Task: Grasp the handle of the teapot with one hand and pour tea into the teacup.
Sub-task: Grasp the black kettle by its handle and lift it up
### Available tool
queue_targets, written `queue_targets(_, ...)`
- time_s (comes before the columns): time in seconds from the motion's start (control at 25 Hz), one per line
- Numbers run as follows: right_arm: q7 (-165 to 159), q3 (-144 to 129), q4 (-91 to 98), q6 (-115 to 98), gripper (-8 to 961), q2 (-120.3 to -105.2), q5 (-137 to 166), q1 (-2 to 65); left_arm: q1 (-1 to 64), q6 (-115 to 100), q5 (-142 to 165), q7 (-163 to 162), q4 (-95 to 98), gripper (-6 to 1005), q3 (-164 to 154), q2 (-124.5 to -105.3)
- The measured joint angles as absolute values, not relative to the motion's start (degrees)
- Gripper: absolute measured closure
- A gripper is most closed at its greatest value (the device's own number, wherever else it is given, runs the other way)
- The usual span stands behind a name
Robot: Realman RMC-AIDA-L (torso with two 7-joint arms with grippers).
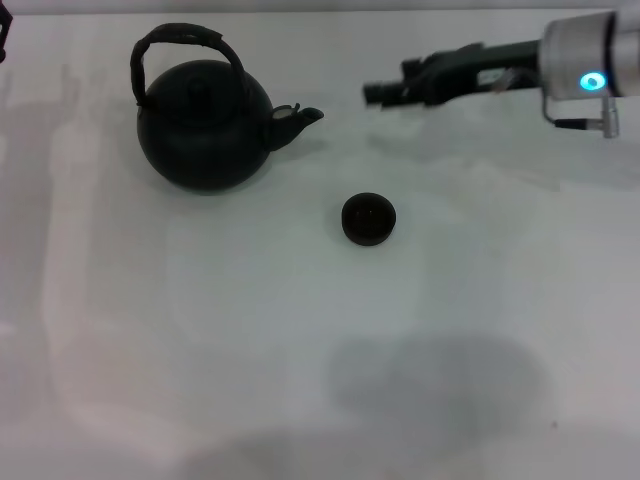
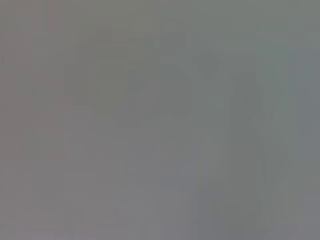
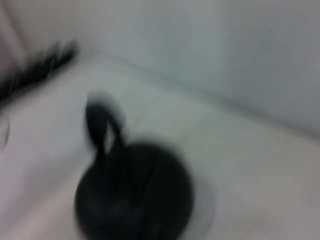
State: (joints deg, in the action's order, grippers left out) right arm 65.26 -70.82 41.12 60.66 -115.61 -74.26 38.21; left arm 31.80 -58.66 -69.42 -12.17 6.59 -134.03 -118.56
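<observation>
Desk (image 1: pixel 300 380), white, carrying everything. Teapot (image 1: pixel 205 125) sitting far back on the left, handle (image 1: pixel 185 40) arching up, nobody holding it. Right claw (image 1: pixel 385 93) reaching in beside the spout; fingers apart. Teacup (image 1: pixel 368 219) waiting nearby. Needing next: closing on that handle.

Counted on the white table (image 1: pixel 200 350): one teapot (image 1: pixel 205 130), bearing one arched handle (image 1: pixel 185 40) and one spout; one teacup (image 1: pixel 368 219), just off that spout's side. One gripper (image 1: pixel 375 94) visible, beyond the teacup.
</observation>
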Motion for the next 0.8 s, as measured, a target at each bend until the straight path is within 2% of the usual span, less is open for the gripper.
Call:
queue_targets(0.2, 76.8, -56.3, 28.6, 59.1, 120, -115.64, -94.7, 36.2, 31.5, -59.1, -69.3, -12.2, 6.6, 233, -134.0, -118.57)
queue_targets(0.44, 94.3, -52.8, 23.9, 50.9, 122, -116.02, -116.0, 32.1, 30.7, -59.2, -69.3, -12.4, 6.7, 233, -134.0, -118.60)
queue_targets(0.8, 141.8, -52.6, 16.1, 36.4, 124, -116.20, -138.2, 33.1, 28.9, -59.2, -68.4, -12.9, 7.2, 233, -134.0, -118.72)
